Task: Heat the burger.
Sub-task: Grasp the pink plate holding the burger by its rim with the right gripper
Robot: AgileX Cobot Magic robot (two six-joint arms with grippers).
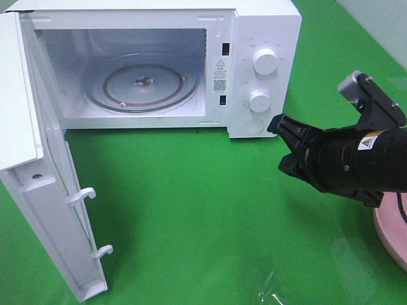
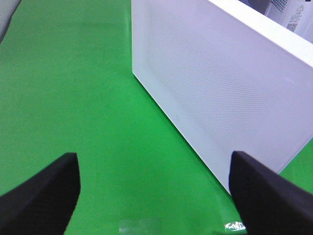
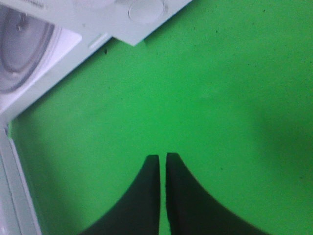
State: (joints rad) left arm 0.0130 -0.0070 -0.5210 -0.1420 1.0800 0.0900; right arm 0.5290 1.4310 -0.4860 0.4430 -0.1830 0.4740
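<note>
The burger is out of view in every frame. In the exterior high view my right gripper [image 1: 278, 145] hovers over the green mat just in front of the microwave's control panel [image 1: 262, 82], pointing left. Its two black fingers stand together with nothing between them; the right wrist view shows the gripper [image 3: 163, 157] above bare mat. My left gripper [image 2: 154, 196] is open and empty, facing the outer face of the open microwave door [image 2: 215, 83]. The left arm does not show in the exterior high view.
The white microwave [image 1: 159, 19] stands at the back with its door [image 1: 44, 190] swung wide to the left. Its glass turntable [image 1: 143, 86] is bare. A pink plate [image 1: 389, 232] pokes in at the right edge, under the right arm.
</note>
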